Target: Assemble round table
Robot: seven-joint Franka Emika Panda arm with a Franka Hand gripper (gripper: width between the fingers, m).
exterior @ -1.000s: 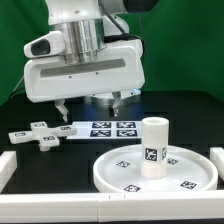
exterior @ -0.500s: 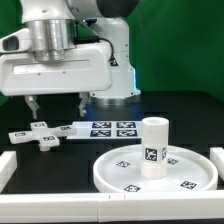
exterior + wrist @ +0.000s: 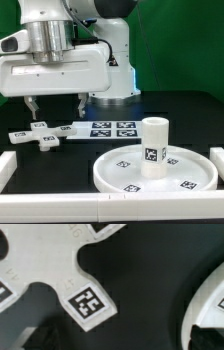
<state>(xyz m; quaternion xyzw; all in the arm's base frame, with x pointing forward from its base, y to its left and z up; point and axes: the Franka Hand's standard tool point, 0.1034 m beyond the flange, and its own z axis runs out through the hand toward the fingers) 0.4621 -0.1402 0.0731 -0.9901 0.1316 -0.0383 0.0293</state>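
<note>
The cross-shaped foot lies flat on the black table at the exterior view's left. In the wrist view it is close below, one tagged arm pointing toward the jaws. My gripper hangs open and empty just above the foot, with its fingers spread wide. In the wrist view my gripper shows only dark fingertips at the frame edge. The round disc lies at the front right, and its rim also shows in the wrist view. The short cylinder leg stands upright on the disc's hub.
The marker board lies flat just right of the foot, behind the disc. Long white rails border the table at the front, left and right edges. A green backdrop stands behind the arm.
Over the last second my gripper has moved to the exterior view's left, from above the marker board to above the cross-shaped foot. It has moved only slightly over the last half second.
</note>
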